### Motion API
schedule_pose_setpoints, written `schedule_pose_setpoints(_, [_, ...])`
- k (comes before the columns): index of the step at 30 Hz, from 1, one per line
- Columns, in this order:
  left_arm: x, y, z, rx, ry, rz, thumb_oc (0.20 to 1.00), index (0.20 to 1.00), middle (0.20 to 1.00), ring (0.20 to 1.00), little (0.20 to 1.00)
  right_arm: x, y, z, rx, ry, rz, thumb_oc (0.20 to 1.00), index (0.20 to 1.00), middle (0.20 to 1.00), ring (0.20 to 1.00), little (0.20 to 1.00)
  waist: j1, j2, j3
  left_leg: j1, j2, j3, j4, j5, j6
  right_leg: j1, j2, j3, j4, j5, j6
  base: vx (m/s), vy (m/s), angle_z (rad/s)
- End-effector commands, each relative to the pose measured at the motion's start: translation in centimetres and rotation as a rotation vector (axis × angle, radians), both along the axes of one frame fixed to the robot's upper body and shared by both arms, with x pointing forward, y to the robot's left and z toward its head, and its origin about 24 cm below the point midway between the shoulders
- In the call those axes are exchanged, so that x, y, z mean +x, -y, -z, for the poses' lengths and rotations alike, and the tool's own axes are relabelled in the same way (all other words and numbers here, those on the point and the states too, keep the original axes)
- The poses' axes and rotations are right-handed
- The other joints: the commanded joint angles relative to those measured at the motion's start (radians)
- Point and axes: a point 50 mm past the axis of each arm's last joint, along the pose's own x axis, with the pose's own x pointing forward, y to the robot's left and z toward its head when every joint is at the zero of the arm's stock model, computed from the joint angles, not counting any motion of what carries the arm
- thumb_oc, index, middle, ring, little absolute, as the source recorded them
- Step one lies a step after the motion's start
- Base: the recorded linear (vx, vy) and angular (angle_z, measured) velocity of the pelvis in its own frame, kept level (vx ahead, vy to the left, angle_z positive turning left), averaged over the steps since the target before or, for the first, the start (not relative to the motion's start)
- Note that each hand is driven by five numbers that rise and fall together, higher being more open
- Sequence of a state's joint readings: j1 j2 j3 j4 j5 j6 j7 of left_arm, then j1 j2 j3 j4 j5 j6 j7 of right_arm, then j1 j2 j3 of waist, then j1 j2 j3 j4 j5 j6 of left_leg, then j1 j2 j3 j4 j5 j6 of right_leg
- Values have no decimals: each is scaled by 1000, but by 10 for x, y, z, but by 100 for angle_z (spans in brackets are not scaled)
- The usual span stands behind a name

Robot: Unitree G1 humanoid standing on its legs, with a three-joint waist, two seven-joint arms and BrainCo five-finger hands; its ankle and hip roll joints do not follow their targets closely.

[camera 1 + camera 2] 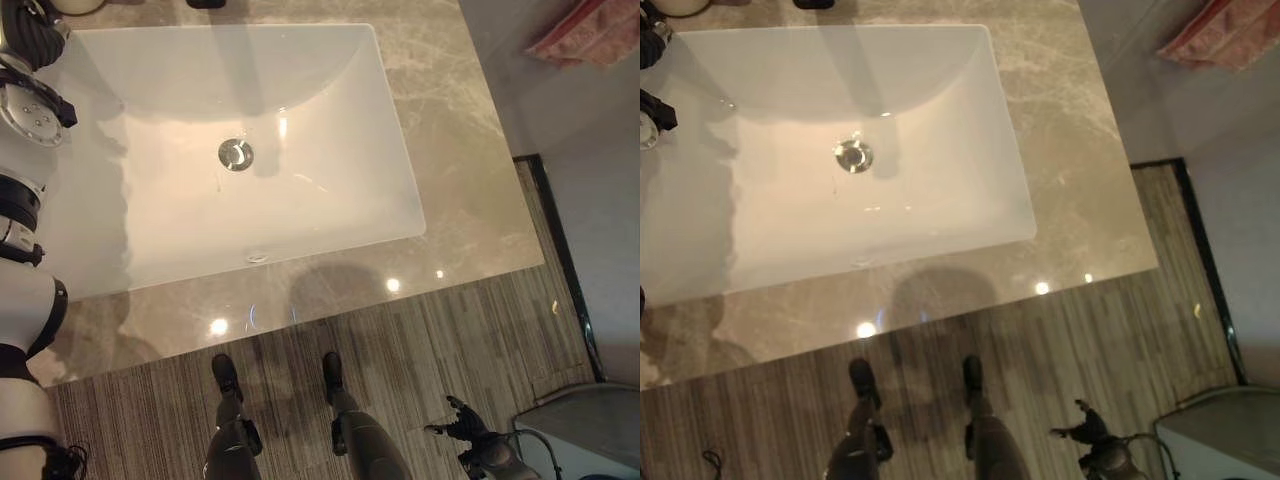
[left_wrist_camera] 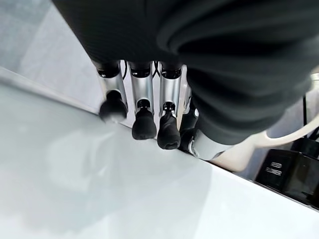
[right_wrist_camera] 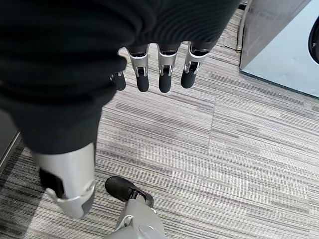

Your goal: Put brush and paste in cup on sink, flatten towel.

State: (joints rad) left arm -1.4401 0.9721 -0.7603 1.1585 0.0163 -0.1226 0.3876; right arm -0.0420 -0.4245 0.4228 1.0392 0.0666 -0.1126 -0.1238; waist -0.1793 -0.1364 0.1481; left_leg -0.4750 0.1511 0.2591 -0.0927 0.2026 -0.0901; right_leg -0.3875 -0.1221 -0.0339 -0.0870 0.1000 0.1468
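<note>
The white sink (image 1: 330,200) is set in a marble counter (image 1: 470,200). My left arm rises along the sink's left side. Its hand (image 1: 35,35) is at the far left corner, and its fingers (image 2: 144,119) hang straight just above the sink's white rim, holding the cream cup. The cup is at the far edge, in that hand; its curved cream side (image 2: 249,154) shows past the fingers. A crumpled pink towel (image 1: 585,35) lies far right, beyond the counter. My right hand (image 1: 465,420) hangs low over the floor, fingers (image 3: 159,74) relaxed and empty.
A metal drain (image 1: 236,154) sits in the middle of the basin. A small dark object (image 1: 205,3) lies at the counter's far edge. A white-grey appliance (image 1: 590,430) stands on the striped floor near my right hand.
</note>
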Motion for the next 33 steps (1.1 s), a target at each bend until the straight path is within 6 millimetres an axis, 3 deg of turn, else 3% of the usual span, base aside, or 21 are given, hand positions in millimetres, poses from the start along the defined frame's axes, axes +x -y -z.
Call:
schedule_pose_setpoints(1, [-4, -8, -7, -65, 60, -45, 200, 200, 200, 200, 200, -16, 13, 2, -14, -36, 60, 1000, 1000, 1000, 1000, 1000, 7, 6, 27, 99, 31, -22, 5, -85, -49, -53, -28, 3, 0, 96, 66, 0, 0, 0])
schedule_pose_setpoints(11, [-15, -33, 18, -117, 49, -91, 200, 200, 200, 200, 200, -24, 19, 6, -46, -90, 66, 1000, 1000, 1000, 1000, 1000, 40, 14, -3, 155, 36, -31, 5, -93, -55, 13, -27, -20, 0, 73, 55, 9, -29, -1])
schedule_pose_setpoints(15, [-31, -44, 27, -119, 96, -46, 200, 200, 200, 200, 200, -30, 22, 8, -55, -123, 78, 1000, 1000, 1000, 1000, 1000, 66, 19, -30, 196, 38, -40, 5, -99, -59, 64, -27, -36, 0, 58, 50, 51, -44, 5])
schedule_pose_setpoints(18, [-55, -32, 24, -102, 229, 143, 200, 200, 200, 200, 200, -36, 22, 10, -50, -142, 89, 1000, 1000, 1000, 1000, 1000, 95, 24, -47, 241, 36, -45, 5, -106, -63, 117, -25, -49, 0, 40, 44, 58, -35, 6])
schedule_pose_setpoints(19, [-67, -35, 34, -136, 264, 201, 200, 200, 200, 200, 200, -37, 23, 10, -51, -149, 89, 1000, 1000, 1000, 1000, 1000, 105, 26, -54, 254, 37, -47, 5, -108, -64, 133, -25, -52, 0, 34, 41, 75, -21, 19])
schedule_pose_setpoints(20, [-93, -41, 46, -279, 408, 328, 200, 200, 200, 200, 200, -41, 24, 11, -55, -171, 83, 1000, 1000, 1000, 1000, 1000, 129, 29, -65, 281, 37, -49, 5, -115, -68, 163, -22, -55, 0, 17, 38, 48, -5, 16])
schedule_pose_setpoints(22, [-109, -43, 58, -336, 477, 348, 200, 200, 200, 200, 200, -43, 24, 12, -69, -186, 70, 1000, 1000, 1000, 1000, 1000, 131, 36, -71, 293, 37, -50, 5, -114, -69, 178, -22, -58, 0, 14, 34, 29, -18, 9])
schedule_pose_setpoints(24, [-128, -32, 76, -315, 506, 387, 200, 200, 200, 200, 200, -52, 22, 17, -78, -221, 99, 1000, 1000, 1000, 1000, 1000, 152, 42, -74, 309, 36, -59, 5, -116, -69, 212, -18, -68, 0, -4, 25, 35, -55, 20])
schedule_pose_setpoints(26, [-169, -56, 147, -468, 505, 180, 200, 200, 200, 200, 200, -66, 22, 21, -109, -284, 85, 1000, 1000, 1000, 1000, 1000, 187, 60, -78, 343, 39, -86, 5, -113, -74, 285, -7, -109, 0, -40, 5, 35, -95, 67])
schedule_pose_setpoints(27, [-170, -56, 148, -469, 506, 178, 200, 200, 200, 200, 200, -66, 23, 21, -111, -284, 83, 1000, 1000, 1000, 1000, 1000, 184, 62, -78, 340, 39, -88, 5, -108, -74, 283, -6, -110, 0, -37, 4, 3, -78, 62])
schedule_pose_setpoints(30, [-203, -93, 215, -619, 407, -159, 200, 200, 200, 200, 200, -66, 23, 20, -89, -247, 123, 1000, 1000, 1000, 1000, 1000, 207, 70, -78, 366, 40, -103, 5, -100, -75, 328, 5, -134, 8, -62, -9, 3, -63, 33])
schedule_pose_setpoints(31, [-211, -99, 230, -655, 379, -219, 586, 586, 586, 586, 586, -64, 24, 19, -83, -230, 131, 1000, 1000, 1000, 1000, 1000, 209, 73, -80, 367, 41, -108, 5, -93, -74, 330, 9, -142, 19, -69, -14, -32, -83, 42])
schedule_pose_setpoints(32, [-230, -114, 264, -724, 285, -393, 1000, 1000, 1000, 1000, 1000, -61, 24, 17, -83, -206, 132, 1000, 1000, 1000, 1000, 1000, 214, 76, -79, 377, 45, -111, 5, -89, -73, 336, 17, -146, 42, -86, -20, -32, -71, 32])
schedule_pose_setpoints(33, [-240, -119, 285, -759, 209, -493, 1000, 1000, 1000, 1000, 1000, -60, 24, 17, -85, -197, 128, 1000, 1000, 1000, 1000, 1000, 215, 78, -80, 381, 47, -113, 5, -86, -71, 338, 21, -148, 54, -96, -23, -42, -99, 8])
